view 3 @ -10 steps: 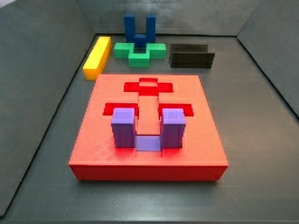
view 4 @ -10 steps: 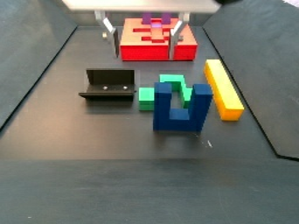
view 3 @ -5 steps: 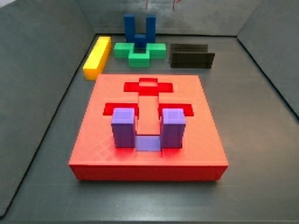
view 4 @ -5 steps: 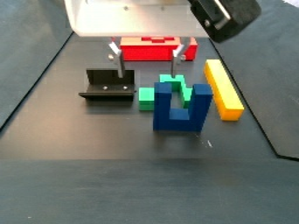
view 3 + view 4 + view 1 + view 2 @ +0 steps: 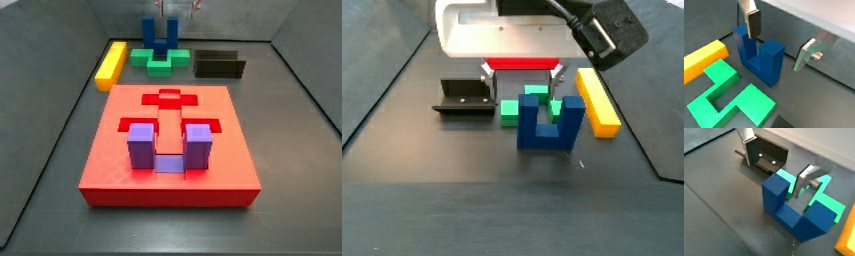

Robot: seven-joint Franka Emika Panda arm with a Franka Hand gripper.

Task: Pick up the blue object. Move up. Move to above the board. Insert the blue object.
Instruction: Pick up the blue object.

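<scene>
The blue object point(image 5: 549, 125) stands upright on the dark floor, prongs up, also seen in a side view point(image 5: 158, 35) and in both wrist views point(image 5: 761, 52) point(image 5: 791, 208). My gripper point(image 5: 521, 78) hangs open just above it. Nothing sits between its silver fingers point(image 5: 753, 22) point(image 5: 806, 178), and the gripper point(image 5: 779, 42) point(image 5: 779, 168) touches nothing. The red board point(image 5: 167, 145) lies apart, with a purple U-shaped block point(image 5: 170, 145) standing in it. In a side view only a red strip of the board point(image 5: 523, 63) shows under the gripper body.
A yellow bar point(image 5: 597, 100) point(image 5: 111, 63) lies beside the green block point(image 5: 164, 62) point(image 5: 727, 97). The dark fixture point(image 5: 465, 98) point(image 5: 771, 158) point(image 5: 219, 64) stands on the other side of the green block. Grey walls ring the floor.
The gripper has come lower over the blue object, staying open. No block has moved.
</scene>
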